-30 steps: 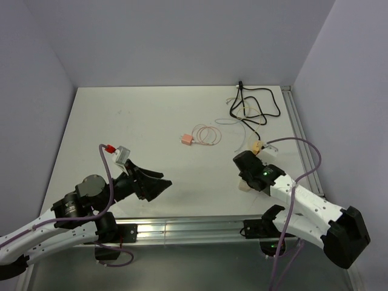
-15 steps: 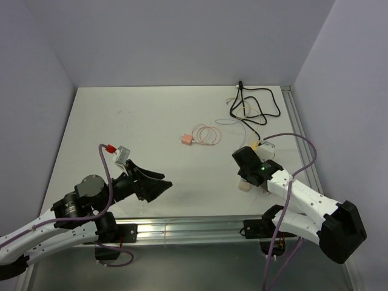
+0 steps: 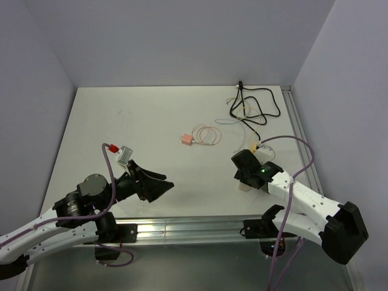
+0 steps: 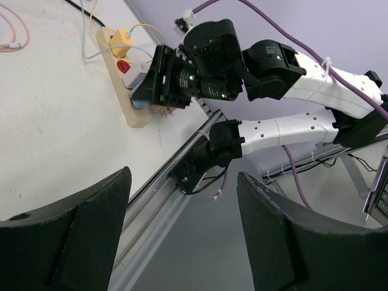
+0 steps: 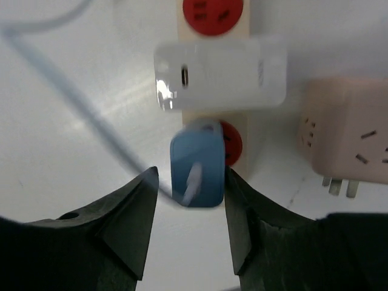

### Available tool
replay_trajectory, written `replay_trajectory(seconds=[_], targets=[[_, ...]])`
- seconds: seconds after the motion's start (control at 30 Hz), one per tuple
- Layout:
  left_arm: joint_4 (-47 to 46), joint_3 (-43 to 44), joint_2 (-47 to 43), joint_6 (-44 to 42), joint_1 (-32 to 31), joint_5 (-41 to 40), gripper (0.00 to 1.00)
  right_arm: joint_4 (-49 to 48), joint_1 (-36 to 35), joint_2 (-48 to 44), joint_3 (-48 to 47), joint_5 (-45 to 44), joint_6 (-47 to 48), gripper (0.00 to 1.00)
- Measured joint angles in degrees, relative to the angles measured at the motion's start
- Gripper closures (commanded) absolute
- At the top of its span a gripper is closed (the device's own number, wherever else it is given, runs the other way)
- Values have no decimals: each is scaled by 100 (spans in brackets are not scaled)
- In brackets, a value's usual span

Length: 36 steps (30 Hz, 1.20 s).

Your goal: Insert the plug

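A blue plug (image 5: 197, 173) sits against a red socket of the beige power strip (image 5: 212, 118), just below a white adapter (image 5: 219, 73). My right gripper (image 5: 189, 182) stands around the plug. Its right finger lies against the plug and a narrow gap shows at the left finger, so it is open. In the top view the right gripper (image 3: 244, 174) hangs over the strip's near end (image 3: 245, 187). My left gripper (image 3: 159, 185) hovers open and empty at the table's front left. In its own view the left gripper (image 4: 182, 176) faces the strip (image 4: 136, 115) and the blue plug (image 4: 138, 97).
A pale pink adapter (image 5: 345, 145) lies right of the strip. A yellow plug (image 4: 121, 41) sits in the strip's far end. A black cable (image 3: 254, 103) tangles at the back right. A pink coiled cable (image 3: 205, 134) lies mid-table. The metal rail (image 3: 182, 229) runs along the front edge.
The right gripper's jaws have parted slightly from the blue plug, and the arm has shifted a little left. The left arm has barely moved.
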<state>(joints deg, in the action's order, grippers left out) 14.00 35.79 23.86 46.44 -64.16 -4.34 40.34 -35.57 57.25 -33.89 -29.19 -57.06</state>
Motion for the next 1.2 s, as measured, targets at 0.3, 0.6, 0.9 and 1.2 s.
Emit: replay_trajectory(seconds=[0.3,0.6,0.9,1.2], targets=[[7,0,76,85,0,-11,24,887,-444,-313,-361,680,-61,14],[350,522,909,87,0,-588,19,1803,-1187,-1176,-730,750,-511,16],[844,1869,2896,-175,181,-1523,12,2044,-1193,-2107,-1620,791,-330,23],[549,2518,5198,-951,1993,-1049,15,1976,-1193,-2476,-1862,802,76,23]])
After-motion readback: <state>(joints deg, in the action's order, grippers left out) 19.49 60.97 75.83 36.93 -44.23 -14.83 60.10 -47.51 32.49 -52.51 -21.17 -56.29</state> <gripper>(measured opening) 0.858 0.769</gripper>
